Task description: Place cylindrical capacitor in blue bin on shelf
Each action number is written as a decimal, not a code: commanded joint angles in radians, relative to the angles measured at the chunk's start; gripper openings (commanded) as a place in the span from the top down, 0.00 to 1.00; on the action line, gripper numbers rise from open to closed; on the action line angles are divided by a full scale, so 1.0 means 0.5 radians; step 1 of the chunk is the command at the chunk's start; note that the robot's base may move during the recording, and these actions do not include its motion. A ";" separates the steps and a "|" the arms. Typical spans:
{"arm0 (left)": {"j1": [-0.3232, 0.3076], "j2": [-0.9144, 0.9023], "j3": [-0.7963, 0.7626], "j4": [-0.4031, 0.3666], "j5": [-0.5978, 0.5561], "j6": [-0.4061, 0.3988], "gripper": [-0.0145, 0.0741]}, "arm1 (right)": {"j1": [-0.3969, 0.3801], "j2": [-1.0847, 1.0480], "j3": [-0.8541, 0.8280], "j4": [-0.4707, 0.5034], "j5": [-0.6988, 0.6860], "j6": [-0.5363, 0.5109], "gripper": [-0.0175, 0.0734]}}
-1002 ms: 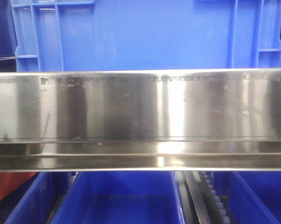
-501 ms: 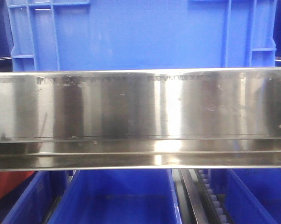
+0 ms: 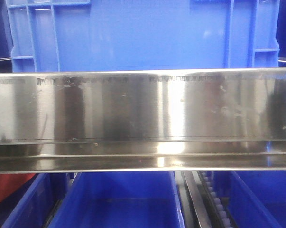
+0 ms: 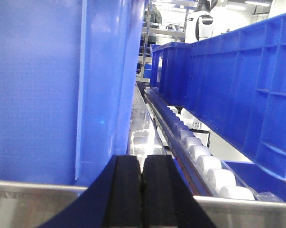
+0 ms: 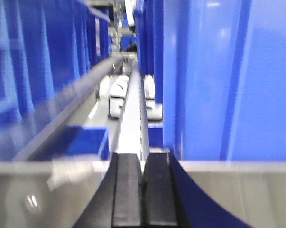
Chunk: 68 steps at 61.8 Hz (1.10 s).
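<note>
The cylindrical capacitor is out of view in every frame. The shelf's shiny steel front edge (image 3: 143, 118) fills the middle of the front view, with a large blue bin (image 3: 143, 33) standing on the tier above it. My left gripper (image 4: 143, 164) is shut, pads pressed together with nothing seen between them, above the shelf's steel lip (image 4: 33, 204) and beside a blue bin wall (image 4: 38, 90). My right gripper (image 5: 142, 161) is also shut with nothing visible in it. It sits over the steel lip (image 5: 237, 190) next to a blue bin (image 5: 228, 76). The right wrist view is blurred.
Under the steel edge stand more blue bins (image 3: 119, 199) and a roller track (image 3: 211, 199). White rollers (image 4: 204, 161) run back along the shelf beside another blue bin (image 4: 242, 85). A low blue bin (image 5: 76, 140) lies left of the right gripper.
The blue bin and shelf slid slightly left in the front view a second ago; since half a second ago the view has barely changed.
</note>
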<state>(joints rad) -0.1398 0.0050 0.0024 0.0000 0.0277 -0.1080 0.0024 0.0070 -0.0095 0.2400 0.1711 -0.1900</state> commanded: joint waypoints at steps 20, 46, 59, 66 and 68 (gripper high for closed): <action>0.006 -0.010 -0.005 0.000 -0.033 -0.002 0.96 | -0.015 -0.014 0.019 -0.178 -0.152 0.016 0.98; 0.006 -0.010 -0.005 0.000 -0.033 -0.002 0.96 | -0.015 -0.014 0.019 -0.178 -0.152 0.016 0.98; 0.006 -0.010 -0.005 0.000 -0.033 -0.002 0.96 | -0.015 -0.014 0.019 -0.178 -0.152 0.016 0.98; 0.006 -0.010 -0.005 0.000 -0.033 -0.002 0.96 | -0.015 -0.014 0.019 -0.178 -0.152 0.016 0.98; 0.006 -0.010 -0.005 0.000 -0.033 -0.002 0.96 | -0.015 -0.014 0.019 -0.178 -0.152 0.016 0.98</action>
<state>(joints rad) -0.1398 0.0050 0.0024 0.0000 0.0258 -0.1080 0.0024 0.0029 -0.0021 0.1580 0.1196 -0.1858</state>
